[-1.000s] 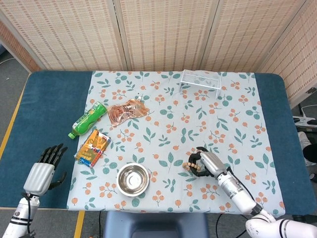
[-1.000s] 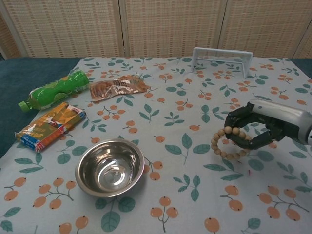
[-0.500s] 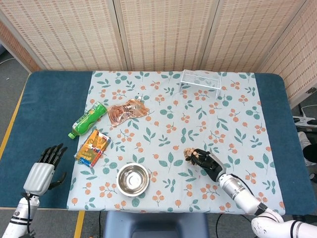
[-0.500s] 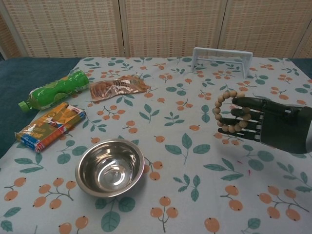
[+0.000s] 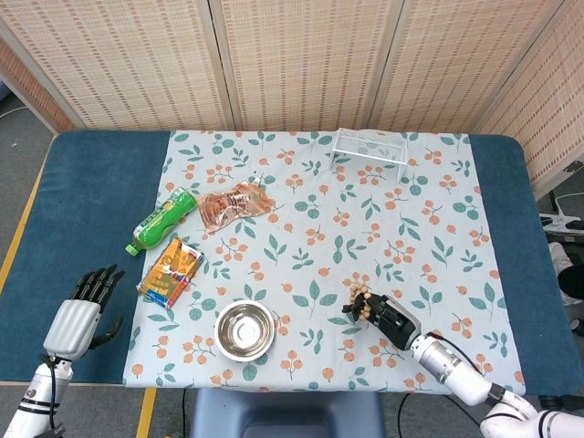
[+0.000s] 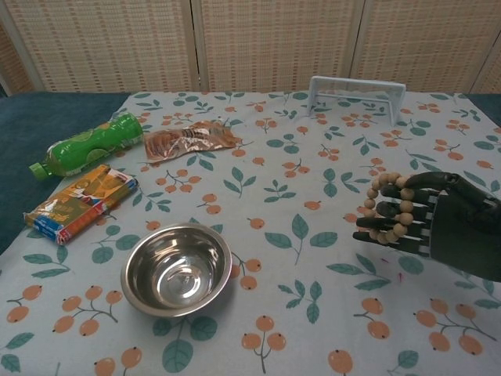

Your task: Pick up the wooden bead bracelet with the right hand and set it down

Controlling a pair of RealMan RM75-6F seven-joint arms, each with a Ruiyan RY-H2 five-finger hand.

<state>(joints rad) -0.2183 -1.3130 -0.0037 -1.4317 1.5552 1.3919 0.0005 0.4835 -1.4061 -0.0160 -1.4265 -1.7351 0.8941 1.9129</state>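
Bracelet (image 6: 389,210) hangs looped over right robot hand (image 6: 438,227); only head view shows left robot hand (image 5: 80,315), fingers spread.

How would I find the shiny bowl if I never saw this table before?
Look at the flowery tablecloth and go to its near edge, closest to the robot. The bowl sits there, left of the right hand holding the bracelet. It is the only round, silver, empty thing.

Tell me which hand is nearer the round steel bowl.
Right. The right hand, holding the wooden bead bracelet, is just right of the steel bowl; the left hand sits farther off, past the tablecloth's edge.
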